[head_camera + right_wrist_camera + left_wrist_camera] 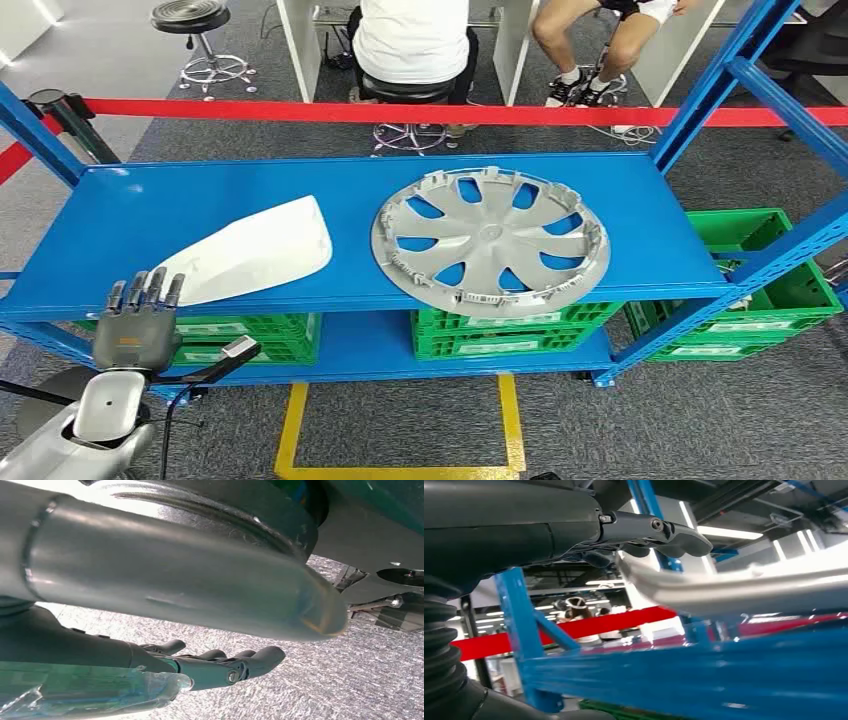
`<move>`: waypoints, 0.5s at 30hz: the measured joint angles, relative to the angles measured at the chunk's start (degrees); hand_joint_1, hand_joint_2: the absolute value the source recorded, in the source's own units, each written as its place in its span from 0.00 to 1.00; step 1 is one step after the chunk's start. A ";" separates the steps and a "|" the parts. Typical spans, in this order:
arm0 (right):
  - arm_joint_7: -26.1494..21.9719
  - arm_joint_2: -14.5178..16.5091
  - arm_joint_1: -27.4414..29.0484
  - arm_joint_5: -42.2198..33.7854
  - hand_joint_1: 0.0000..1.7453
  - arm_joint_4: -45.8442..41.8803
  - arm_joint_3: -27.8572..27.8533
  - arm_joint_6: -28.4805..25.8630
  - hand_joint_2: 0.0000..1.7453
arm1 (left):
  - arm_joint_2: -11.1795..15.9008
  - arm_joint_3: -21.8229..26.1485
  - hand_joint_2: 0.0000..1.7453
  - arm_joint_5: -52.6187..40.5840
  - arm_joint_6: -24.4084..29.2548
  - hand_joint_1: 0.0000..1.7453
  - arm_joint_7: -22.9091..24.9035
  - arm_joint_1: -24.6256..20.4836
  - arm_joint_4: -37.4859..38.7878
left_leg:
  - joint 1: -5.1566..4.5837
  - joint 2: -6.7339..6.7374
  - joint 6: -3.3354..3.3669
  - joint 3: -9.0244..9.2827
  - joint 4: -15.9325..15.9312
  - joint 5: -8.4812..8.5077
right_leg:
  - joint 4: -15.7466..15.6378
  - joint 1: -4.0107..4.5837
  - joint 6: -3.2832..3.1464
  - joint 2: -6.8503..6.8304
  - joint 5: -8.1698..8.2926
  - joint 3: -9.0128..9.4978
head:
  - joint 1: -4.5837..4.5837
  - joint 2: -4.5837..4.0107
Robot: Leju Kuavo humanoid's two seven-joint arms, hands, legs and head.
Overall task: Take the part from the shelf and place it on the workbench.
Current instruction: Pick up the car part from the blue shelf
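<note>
A white curved shell part (255, 250) lies on the left of the blue shelf (150, 200). A silver wheel cover (490, 240) lies flat at the shelf's middle. My left hand (135, 320) is raised at the shelf's front edge, fingers straight and apart, their tips at the white part's near end. In the left wrist view the fingers sit just above the white part's rim (734, 587); I cannot tell whether they touch. My right hand (220, 665) hangs over the grey carpet with loosely extended fingers and holds nothing.
Green crates (500, 330) stand on the lower shelf, and another (760, 290) at the right. Blue uprights (720, 80) frame the shelf. A red barrier tape (400, 112) runs behind it, with seated people (410, 40) and a stool (195, 20) beyond. Yellow floor lines (400, 470) mark the near side.
</note>
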 joint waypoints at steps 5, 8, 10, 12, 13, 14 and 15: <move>0.00 0.00 -0.01 -0.18 0.00 0.00 0.09 0.01 0.00 | 0.45 0.44 1.00 0.00 -0.14 0.00 0.39 0.13 0.77 | 0.00 0.00 0.00 0.00 0.00 0.00 | 0.00 0.00 0.00 0.00 0.00 -0.04 | -0.01 0.00; 0.00 0.00 -0.01 -0.30 0.00 0.00 0.18 0.04 0.00 | 0.77 0.48 1.00 0.00 -0.37 0.00 0.83 0.16 1.24 | 0.00 0.00 0.00 0.00 0.00 0.00 | 0.00 0.00 0.00 0.00 0.00 -0.03 | -0.01 0.00; 0.00 0.00 0.00 -0.40 0.00 0.00 0.24 0.09 0.00 | 0.99 0.48 1.00 0.00 -0.36 0.00 1.06 0.16 1.53 | 0.00 0.00 0.00 0.00 0.00 0.00 | 0.00 0.00 0.00 0.00 0.00 -0.03 | -0.01 0.00; 0.00 0.00 0.00 -0.55 0.00 0.00 0.28 0.13 0.00 | 1.17 0.48 1.00 0.00 -0.28 0.00 1.23 0.16 1.84 | 0.00 0.00 0.00 0.00 0.00 0.00 | 0.00 0.00 0.00 0.00 0.00 -0.03 | -0.01 0.00; 0.00 0.00 0.00 -0.61 0.00 0.00 0.29 0.14 0.00 | 1.22 0.47 1.00 0.00 -0.24 0.00 1.28 0.16 1.98 | 0.00 0.00 0.00 0.00 0.00 0.00 | 0.00 0.00 0.00 0.00 0.00 -0.03 | -0.01 0.00; 0.00 0.00 0.00 -0.67 0.00 0.00 0.29 0.14 0.00 | 1.25 0.47 1.00 0.00 -0.21 0.00 1.33 0.16 2.12 | 0.00 0.00 0.00 0.00 0.00 0.00 | 0.00 0.00 0.00 0.00 0.00 -0.03 | -0.01 0.00; 0.00 0.00 -0.01 -0.72 0.00 0.00 0.30 0.15 0.00 | 1.28 0.46 1.00 0.00 -0.20 0.00 1.39 0.16 2.25 | 0.00 0.00 0.00 0.00 0.00 0.00 | 0.00 0.00 0.00 0.00 0.00 -0.03 | -0.01 0.00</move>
